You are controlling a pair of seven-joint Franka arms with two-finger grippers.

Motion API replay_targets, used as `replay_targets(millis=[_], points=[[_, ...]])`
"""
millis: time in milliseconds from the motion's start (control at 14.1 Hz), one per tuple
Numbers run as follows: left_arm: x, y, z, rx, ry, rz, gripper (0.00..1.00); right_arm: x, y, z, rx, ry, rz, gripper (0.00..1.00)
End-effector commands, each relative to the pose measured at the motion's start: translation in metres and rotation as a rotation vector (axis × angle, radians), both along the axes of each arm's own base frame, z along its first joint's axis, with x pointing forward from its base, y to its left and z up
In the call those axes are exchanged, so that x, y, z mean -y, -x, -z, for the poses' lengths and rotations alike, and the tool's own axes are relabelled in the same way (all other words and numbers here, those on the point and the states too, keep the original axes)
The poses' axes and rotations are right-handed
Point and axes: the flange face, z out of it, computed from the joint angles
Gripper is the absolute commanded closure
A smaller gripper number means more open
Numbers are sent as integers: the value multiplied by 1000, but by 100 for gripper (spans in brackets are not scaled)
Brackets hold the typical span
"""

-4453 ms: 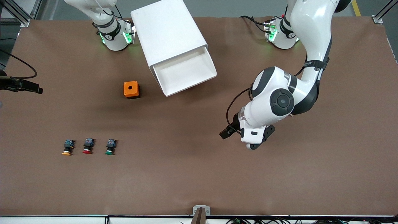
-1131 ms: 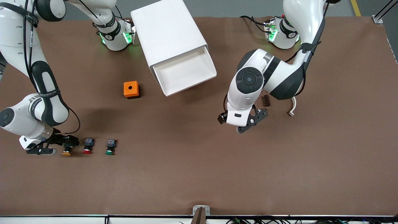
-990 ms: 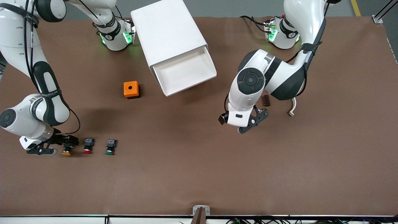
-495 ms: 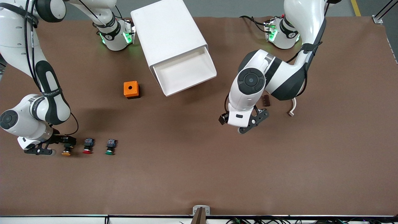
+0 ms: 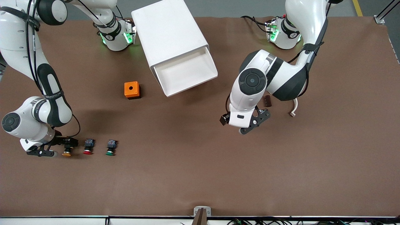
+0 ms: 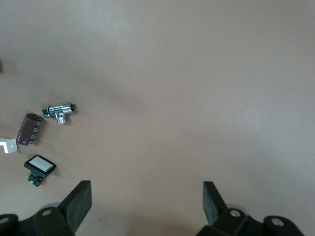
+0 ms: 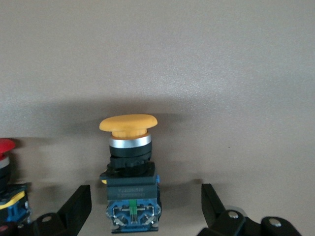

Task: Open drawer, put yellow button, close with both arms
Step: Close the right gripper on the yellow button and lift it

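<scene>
Yellow button [image 7: 129, 172]: on the counter [image 5: 200, 175] toward the right arm's end, beside the red-capped one [image 5: 88, 147], not yet gripped.
Right claw [image 5: 66, 146]: spread wide, a finger at each side of the button, holding nothing.
Left claw [image 6: 146, 204]: wide open, empty, waiting over bare counter.
Drawer [image 5: 187, 73]: already pulled out, empty.
Left to do: grasp, carry, drop in, push shut.

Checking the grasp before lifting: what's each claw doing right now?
Left claw: open, empty, over bare table.
Right claw: open around the yellow button, not gripping.
</scene>
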Motion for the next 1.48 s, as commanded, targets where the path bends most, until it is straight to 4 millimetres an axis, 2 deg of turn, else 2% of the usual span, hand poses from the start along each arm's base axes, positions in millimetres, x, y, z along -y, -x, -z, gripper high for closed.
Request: replay_targets(millis=[0,424,636,919,1272,1414], points=[[-4,5,-8,4,-9,4,1,-3,-6,-1,5,-15,14,1],[-4,5,-9,5,-8,4,1,-6,-6,0,5,-22,12,1],[-4,4,-9,4,-7,2,1,-6,-5,0,-7,-24,10,10],[-5,4,-9,4,-7,2,1,-6,-3,0,-28,-31,15,41],[-4,5,-9,4,-7,3,1,-7,-6,-5,-31,-34,17,92],[-4,5,-9,4,-7,3,1,-7,-7,-7,-29,-33,16,96]])
